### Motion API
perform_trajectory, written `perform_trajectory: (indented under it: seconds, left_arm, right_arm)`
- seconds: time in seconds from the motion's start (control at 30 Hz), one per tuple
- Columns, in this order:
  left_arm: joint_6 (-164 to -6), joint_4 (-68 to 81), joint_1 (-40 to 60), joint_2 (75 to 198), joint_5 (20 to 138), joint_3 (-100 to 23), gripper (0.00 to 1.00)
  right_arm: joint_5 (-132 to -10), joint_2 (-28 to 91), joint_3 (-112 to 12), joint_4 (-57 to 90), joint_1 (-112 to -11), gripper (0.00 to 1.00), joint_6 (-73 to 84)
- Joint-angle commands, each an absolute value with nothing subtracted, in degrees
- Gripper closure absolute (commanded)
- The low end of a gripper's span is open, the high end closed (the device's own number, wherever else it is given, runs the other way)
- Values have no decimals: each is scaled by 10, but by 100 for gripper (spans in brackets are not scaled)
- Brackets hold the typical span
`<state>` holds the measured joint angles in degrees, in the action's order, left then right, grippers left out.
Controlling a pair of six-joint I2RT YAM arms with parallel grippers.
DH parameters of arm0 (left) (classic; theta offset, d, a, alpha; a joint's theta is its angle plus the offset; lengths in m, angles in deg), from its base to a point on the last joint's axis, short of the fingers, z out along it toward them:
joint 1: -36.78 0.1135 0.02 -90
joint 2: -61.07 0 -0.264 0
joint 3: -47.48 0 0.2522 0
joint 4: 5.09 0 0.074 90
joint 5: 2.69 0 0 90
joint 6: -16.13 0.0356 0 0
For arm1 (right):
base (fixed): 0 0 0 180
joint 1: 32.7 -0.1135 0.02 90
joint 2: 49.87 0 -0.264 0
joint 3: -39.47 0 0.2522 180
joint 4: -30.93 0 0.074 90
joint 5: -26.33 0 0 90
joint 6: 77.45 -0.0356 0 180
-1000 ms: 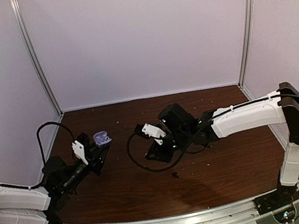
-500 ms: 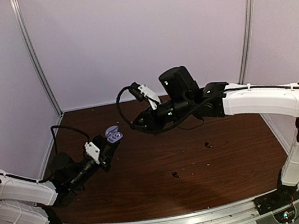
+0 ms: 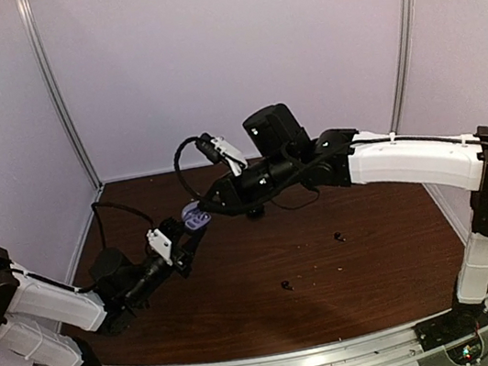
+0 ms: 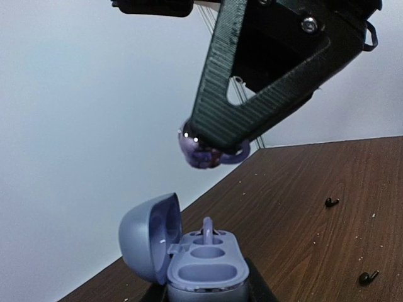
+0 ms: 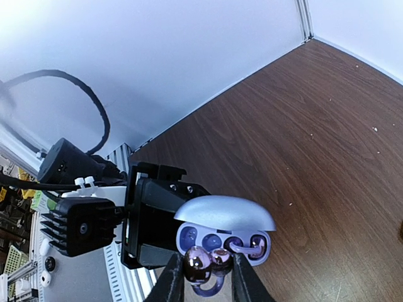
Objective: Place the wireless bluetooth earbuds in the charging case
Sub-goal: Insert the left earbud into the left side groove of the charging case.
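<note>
Steady now: the right gripper (image 5: 208, 284) pinches a shiny lavender earbud (image 5: 201, 264) above the open charging case (image 5: 223, 242), which the left gripper (image 3: 186, 237) clamps; the bud looks light, slick, likely to squirt out; best held by its rounded body, stem free.

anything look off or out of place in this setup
A black earbud and a second black earbud lie loose and apart on the table. In the open lavender case, a lavender earbud stands up out of its slot, possibly not fully seated. Nothing looks damaged.
</note>
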<state>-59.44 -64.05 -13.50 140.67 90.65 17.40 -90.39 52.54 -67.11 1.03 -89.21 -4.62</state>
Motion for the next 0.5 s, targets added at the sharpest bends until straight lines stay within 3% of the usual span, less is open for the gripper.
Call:
perform_trajectory:
  seconds: [0.0, 0.47]
  left_arm:
    - [-612, -720, -138, 1422, 914, 159, 100]
    - [-650, -798, -141, 1479, 907, 144, 100]
  right_arm:
    - [-882, 548, -713, -34, -906, 76, -42]
    - [-821, 585, -774, -89, -930, 76, -31]
